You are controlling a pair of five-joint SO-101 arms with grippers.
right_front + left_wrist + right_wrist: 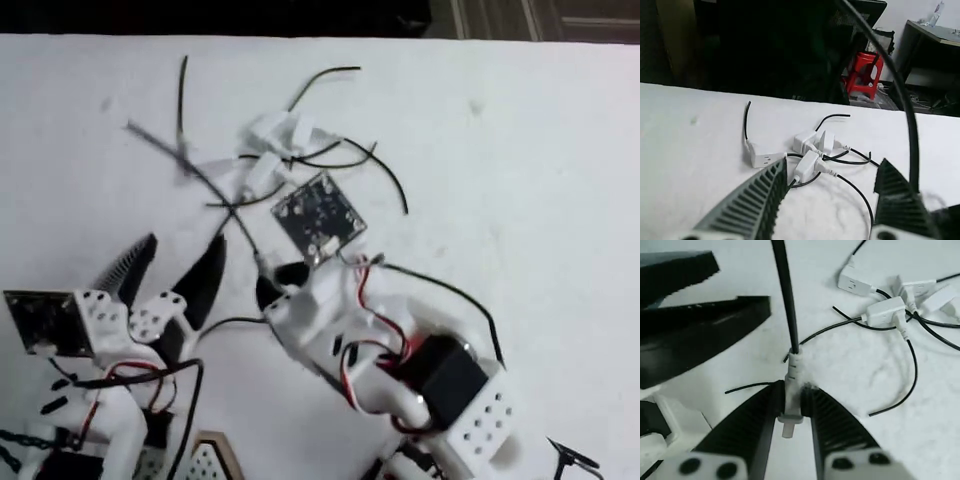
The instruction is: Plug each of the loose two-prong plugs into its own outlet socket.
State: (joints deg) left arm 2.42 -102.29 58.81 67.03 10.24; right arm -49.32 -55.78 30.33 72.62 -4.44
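A tangle of white plastic sockets and plugs (pixel 272 140), laced with looping thin black cords (pixel 385 165), crowds the middle of the white worktop (pixel 520 150) just ahead of both arms. Bare worktop lies wide open on the right arm's side of the tangle, with a narrower stretch on the left arm's side. The left end effector (pixel 832 167), fingers spread, faces the tangle across a short bare strip. A black cord (pixel 905 100) arcs close past one finger. The right end effector (pixel 792 390), clamped on a small white plug (pixel 789 425), sits just beside the left's black fingers (pixel 705 335), leaving little gap.

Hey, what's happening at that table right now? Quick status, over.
Right gripper shut on plug. Left gripper open, empty. Sockets ahead, cords tangled among them.
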